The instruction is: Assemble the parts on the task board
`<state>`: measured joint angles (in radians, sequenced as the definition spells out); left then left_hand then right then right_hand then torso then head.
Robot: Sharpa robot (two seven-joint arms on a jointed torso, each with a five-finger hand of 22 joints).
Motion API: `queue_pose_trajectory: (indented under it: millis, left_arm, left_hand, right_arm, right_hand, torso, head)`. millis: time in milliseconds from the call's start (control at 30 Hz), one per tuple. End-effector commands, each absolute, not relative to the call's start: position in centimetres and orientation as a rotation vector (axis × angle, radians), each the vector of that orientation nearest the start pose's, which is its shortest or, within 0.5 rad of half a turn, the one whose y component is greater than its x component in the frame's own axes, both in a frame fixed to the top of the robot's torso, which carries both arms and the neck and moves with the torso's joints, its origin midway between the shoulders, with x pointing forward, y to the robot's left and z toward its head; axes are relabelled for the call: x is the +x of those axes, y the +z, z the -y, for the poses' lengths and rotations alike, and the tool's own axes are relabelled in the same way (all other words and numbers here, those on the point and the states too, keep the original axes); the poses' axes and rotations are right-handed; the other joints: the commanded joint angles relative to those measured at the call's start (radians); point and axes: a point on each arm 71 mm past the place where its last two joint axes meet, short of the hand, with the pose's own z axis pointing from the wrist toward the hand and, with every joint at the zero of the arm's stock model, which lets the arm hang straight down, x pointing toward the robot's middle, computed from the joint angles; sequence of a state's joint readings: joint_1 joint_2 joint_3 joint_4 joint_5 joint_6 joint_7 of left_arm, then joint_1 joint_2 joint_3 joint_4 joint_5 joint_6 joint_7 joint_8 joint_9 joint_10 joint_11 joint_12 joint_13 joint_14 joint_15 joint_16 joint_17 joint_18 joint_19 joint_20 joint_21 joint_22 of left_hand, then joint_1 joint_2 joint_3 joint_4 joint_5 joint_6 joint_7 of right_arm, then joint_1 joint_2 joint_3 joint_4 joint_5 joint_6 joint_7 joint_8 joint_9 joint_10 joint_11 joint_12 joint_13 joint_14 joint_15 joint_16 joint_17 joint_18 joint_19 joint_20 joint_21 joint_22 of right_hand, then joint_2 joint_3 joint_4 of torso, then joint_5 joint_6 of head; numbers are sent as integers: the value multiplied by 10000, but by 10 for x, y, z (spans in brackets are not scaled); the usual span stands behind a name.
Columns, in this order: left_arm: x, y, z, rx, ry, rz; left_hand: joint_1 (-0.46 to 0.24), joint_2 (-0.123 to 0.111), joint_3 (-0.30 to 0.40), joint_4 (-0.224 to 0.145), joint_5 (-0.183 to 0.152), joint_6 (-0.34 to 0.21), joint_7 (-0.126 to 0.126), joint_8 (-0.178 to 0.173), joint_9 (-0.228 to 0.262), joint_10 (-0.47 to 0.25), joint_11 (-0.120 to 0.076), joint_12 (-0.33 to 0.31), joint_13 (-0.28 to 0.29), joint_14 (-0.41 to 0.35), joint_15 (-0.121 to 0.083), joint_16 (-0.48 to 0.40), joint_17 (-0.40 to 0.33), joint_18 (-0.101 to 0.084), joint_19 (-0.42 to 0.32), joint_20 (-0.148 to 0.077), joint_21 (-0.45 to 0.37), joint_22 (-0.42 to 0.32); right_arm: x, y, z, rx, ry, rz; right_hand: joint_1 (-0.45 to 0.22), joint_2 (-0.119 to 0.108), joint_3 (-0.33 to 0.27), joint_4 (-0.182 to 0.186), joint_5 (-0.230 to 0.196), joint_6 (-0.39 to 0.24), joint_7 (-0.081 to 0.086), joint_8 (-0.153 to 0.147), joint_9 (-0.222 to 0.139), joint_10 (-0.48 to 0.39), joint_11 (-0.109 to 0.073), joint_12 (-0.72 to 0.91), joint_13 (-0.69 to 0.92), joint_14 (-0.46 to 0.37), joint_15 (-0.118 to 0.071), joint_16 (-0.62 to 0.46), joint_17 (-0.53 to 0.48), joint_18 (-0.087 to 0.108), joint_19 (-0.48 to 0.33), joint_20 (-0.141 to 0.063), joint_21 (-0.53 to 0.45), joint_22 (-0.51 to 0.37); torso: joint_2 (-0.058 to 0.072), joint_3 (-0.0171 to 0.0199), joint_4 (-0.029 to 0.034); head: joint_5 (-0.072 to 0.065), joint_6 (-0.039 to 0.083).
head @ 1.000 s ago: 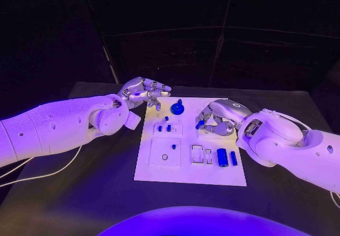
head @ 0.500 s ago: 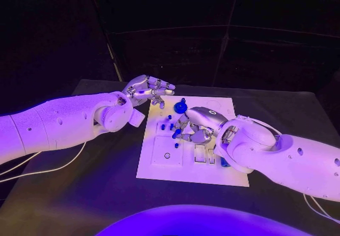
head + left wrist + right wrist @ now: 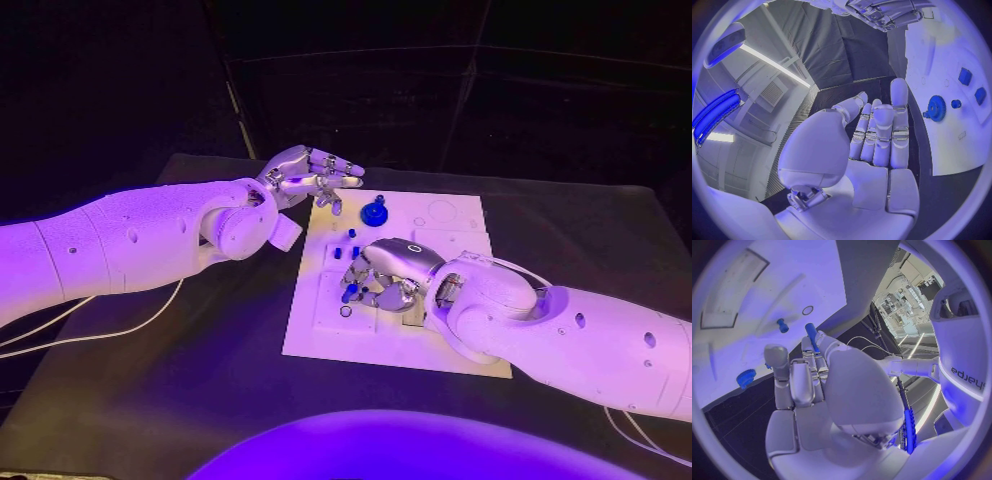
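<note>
Task board (image 3: 325, 335): white plate at mid-table, lying flat. A small round hole (image 3: 345, 311) sits in its near-left block. A blue gear (image 3: 375, 213) stands near the far edge, with small blue pegs (image 3: 340, 253) just nearer than it.

Blue peg (image 3: 811, 334): a short cylinder held at the fingertips of the right hand (image 3: 392, 272). In the right wrist view it points toward the board, with the hole (image 3: 807, 310) a little way beyond its tip. In the head view the same peg (image 3: 351, 293) hangs just above and beside the hole, not yet in it. Whether it is square to the board I cannot tell.

Right hand: fingers curled in around the peg, palm down over the board's middle.

Left hand (image 3: 307, 181): off the board's far-left corner, above the table, fingers loosely apart, holding nothing. In its own wrist view the palm (image 3: 879, 150) is bare.

Step, as I judge it: insertion of the peg in the round hole, approach stage. Next move calls for bringing the tip over the hole, standing the peg upright, then a straight push down. Risk: a tilted peg jams on the rim.
</note>
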<state>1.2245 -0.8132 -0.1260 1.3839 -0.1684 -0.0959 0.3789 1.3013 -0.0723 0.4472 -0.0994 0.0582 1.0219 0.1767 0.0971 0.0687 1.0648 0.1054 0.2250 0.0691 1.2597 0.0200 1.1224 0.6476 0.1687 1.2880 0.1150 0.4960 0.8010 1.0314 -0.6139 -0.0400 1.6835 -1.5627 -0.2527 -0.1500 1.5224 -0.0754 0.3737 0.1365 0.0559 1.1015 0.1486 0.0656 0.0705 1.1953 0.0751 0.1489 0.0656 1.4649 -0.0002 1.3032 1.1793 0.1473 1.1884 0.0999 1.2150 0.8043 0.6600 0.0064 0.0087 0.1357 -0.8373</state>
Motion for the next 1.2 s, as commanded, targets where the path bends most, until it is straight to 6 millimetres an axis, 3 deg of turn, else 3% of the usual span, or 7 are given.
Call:
queue_pose_trajectory:
  millis: [33, 1200]
  left_arm:
    - [502, -203, -221, -8952, -15614, -16171]
    - [502, -203, -219, -8956, -15630, -16236]
  left_hand:
    - [-84, 4, -59, -10, 27, 39, 7, 47, 0, 5, 27, 40, -6, -84, -7, 4, -11, 130, -57, -6, -61, -14]
    - [-83, 4, -92, -14, 26, 36, 5, 56, -1, 2, 25, 67, -7, -98, -10, 14, -36, 131, -54, -7, -75, -30]
  right_arm:
    - [389, -233, 41, -4400, 9980, -17467]
    - [384, -248, 38, -4906, 9632, -18033]
  right_hand:
    - [-21, -13, 48, -12, 32, 74, 14, 38, 17, 87, 9, -53, 2, 386, -60, 67, 0, -94, -24, 5, 5, 1]
    - [-16, -1, 107, -59, 57, 79, 20, 35, 17, 100, 14, -81, 5, 382, -56, 68, -10, -93, -35, 7, 8, -1]
  torso:
    - [-1, 3, 0]
    - [-7, -10, 6]
  head:
    - [22, -27]
    - [-16, -76]
